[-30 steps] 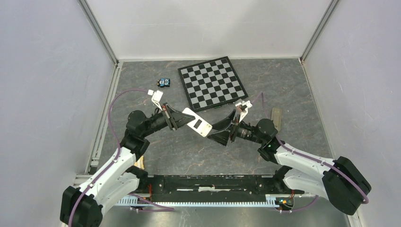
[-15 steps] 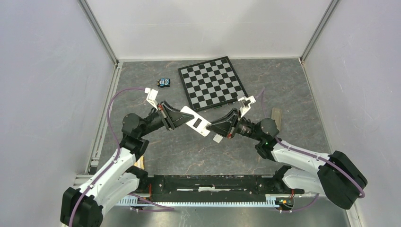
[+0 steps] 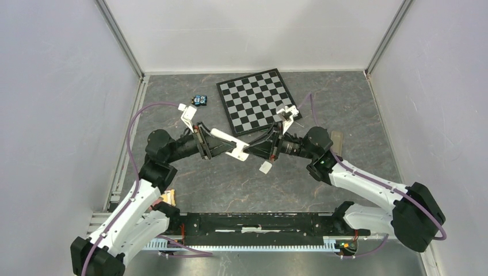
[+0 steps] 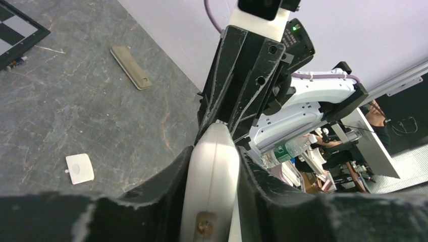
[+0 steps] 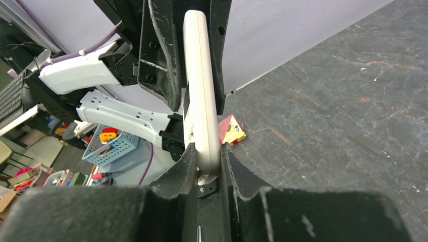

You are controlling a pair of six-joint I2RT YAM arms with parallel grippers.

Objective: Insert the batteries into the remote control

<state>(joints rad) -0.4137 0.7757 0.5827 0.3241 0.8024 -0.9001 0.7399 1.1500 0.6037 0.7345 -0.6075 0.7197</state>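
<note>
Tabletop (image 3: 230, 187), clamping white slab (image 5: 201, 91) in left gripper (image 4: 212, 166) from 9 o'clock, pinching its other end in right gripper (image 5: 208, 156) from 3 o'clock.

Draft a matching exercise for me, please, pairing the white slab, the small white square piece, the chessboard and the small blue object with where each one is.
Things
1. white slab
2. small white square piece
3. chessboard
4. small blue object

Places
A. flat at the far middle of the table
B. on the table just left of the chessboard
C. clamped at opposite ends by the left gripper and the right gripper, raised off the table
D. lying on the table just on the near side of the right gripper in the top view

Pairs: 1-C, 2-D, 3-A, 4-B
</note>
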